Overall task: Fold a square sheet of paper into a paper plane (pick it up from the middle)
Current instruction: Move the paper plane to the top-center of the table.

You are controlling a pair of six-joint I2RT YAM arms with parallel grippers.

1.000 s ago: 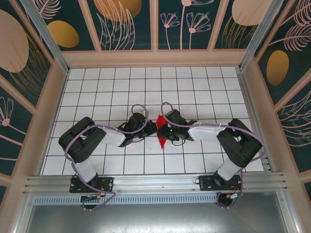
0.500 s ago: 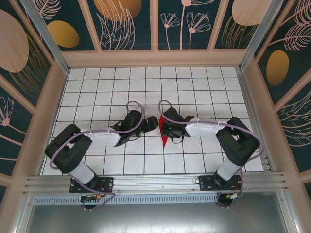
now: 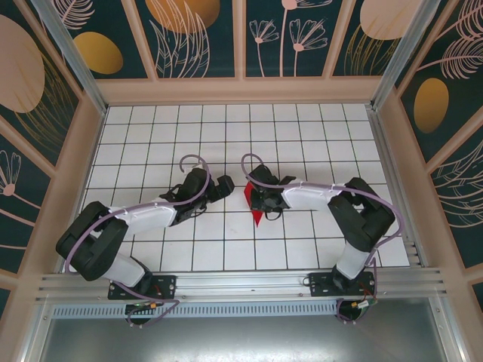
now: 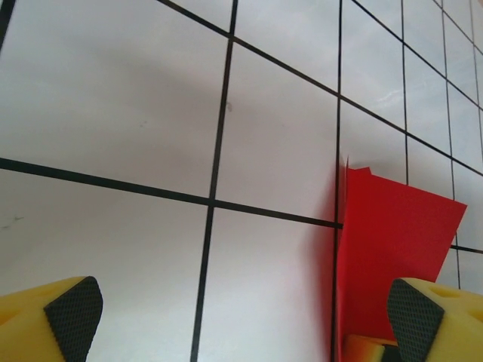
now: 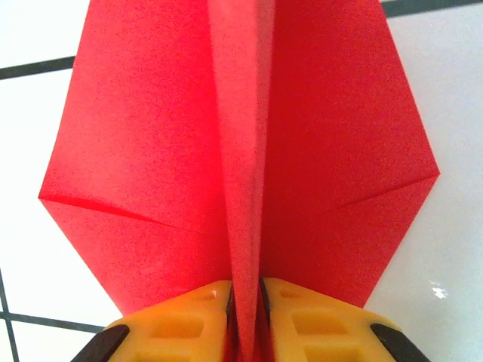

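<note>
The square sheet of paper (image 3: 252, 197) is bright red and folded into a pointed paper plane shape with a raised centre ridge and two flat wings (image 5: 151, 158). It rests mid-table with its tip toward the near edge. My right gripper (image 5: 245, 302) is shut on the centre ridge, its yellow fingers (image 5: 185, 320) pinching it from both sides; in the top view this gripper (image 3: 260, 199) sits over the paper. My left gripper (image 4: 241, 320) is open with bare table between its pads. It stands just left of the paper (image 4: 392, 241) and, in the top view, apart from it (image 3: 225, 185).
The white gridded table (image 3: 226, 136) is ringed by a wooden rim and patterned walls. Both arms reach in from the near edge and meet near the middle. An aluminium rail (image 3: 241, 283) runs along the front.
My left gripper has opened wide, let go of the paper and drawn back to the left. The right gripper stays closed on the ridge and has shifted slightly farther from the bases with the paper.
</note>
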